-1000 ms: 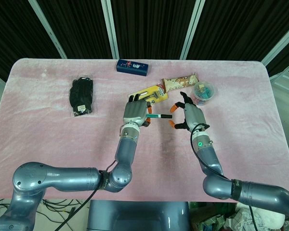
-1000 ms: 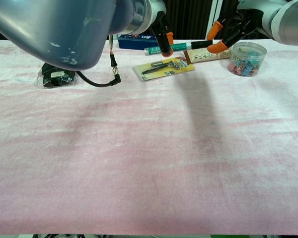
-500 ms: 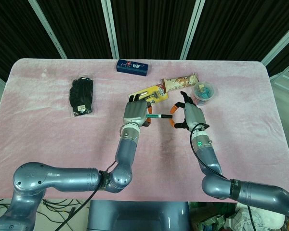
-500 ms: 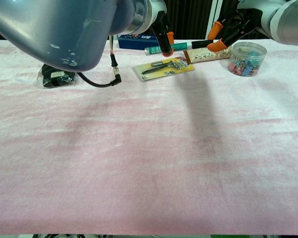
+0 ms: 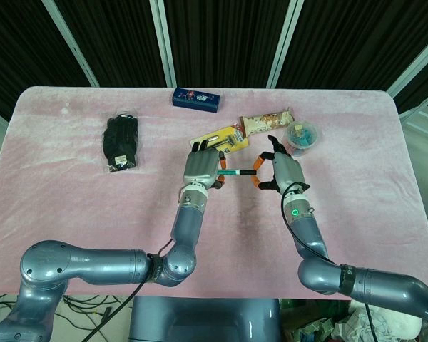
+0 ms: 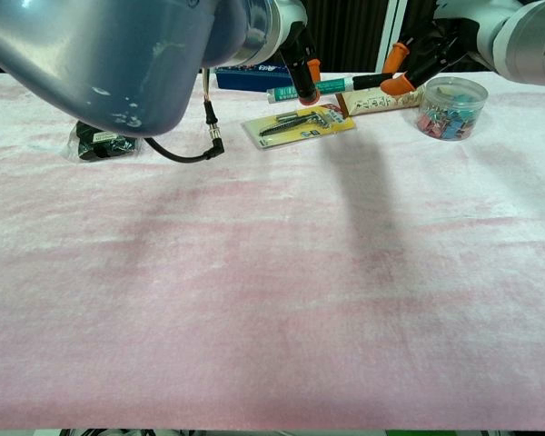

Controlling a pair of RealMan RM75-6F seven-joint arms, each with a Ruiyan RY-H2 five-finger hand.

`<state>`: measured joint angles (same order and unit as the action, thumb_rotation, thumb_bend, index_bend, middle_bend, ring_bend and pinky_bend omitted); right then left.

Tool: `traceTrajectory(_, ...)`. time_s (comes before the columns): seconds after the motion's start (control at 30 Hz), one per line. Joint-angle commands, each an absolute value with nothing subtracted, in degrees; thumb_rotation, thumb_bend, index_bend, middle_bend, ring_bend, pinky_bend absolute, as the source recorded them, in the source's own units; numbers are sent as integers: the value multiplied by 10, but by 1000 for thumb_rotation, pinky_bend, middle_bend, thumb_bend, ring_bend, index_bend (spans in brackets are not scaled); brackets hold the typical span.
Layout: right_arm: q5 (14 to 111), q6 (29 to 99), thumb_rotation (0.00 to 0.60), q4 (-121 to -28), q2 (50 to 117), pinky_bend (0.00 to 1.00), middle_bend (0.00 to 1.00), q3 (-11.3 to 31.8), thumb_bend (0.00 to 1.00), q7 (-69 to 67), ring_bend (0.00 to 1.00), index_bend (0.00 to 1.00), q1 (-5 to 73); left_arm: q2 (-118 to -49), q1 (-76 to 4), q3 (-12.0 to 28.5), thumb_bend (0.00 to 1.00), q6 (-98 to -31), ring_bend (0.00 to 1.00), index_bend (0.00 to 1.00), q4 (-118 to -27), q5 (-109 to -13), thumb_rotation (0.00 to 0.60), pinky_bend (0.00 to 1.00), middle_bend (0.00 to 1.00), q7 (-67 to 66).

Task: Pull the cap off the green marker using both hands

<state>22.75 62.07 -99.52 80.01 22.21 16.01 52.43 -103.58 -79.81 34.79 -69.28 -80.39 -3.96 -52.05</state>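
Both hands hold the green marker level above the pink table, cap apparently not yet off.

Over the table (image 5: 71,214), the left hand (image 5: 202,168) grips the barrel of the green marker (image 5: 235,172) while the right hand (image 5: 279,171) pinches its dark cap (image 6: 371,81) between orange fingertips (image 6: 398,86), its other fingers spread. The marker hangs between them, near the tool card (image 5: 221,139) and clip tub (image 5: 302,135). No gap shows at the cap, so the grasp looks done and the pull apart remains.
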Motion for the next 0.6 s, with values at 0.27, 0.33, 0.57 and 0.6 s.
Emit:
traceTrajectory(0.27, 233, 623, 600, -1002, 794, 153, 1, 227, 362, 157, 77, 709, 518, -1036, -797, 347, 480, -694, 0, 630, -802, -38, 600, 0, 299, -522)
traceTrajectory(0.33, 235, 624, 600, -1005, 791, 153, 1, 227, 365, 156, 77, 718, 515, -1036, -796, 347, 481, -694, 0, 630, -801, -37, 600, 0, 299, -522)
traceTrajectory(0.57, 240, 624, 600, -1017, 776, 153, 1, 227, 371, 153, 77, 728, 504, -1035, -796, 346, 481, -695, 0, 630, -801, -40, 600, 0, 299, -524)
traceTrajectory(0.6, 241, 624, 600, -1019, 774, 153, 1, 226, 371, 152, 77, 728, 503, -1035, -796, 345, 481, -695, 0, 630, -801, -41, 600, 0, 299, -524)
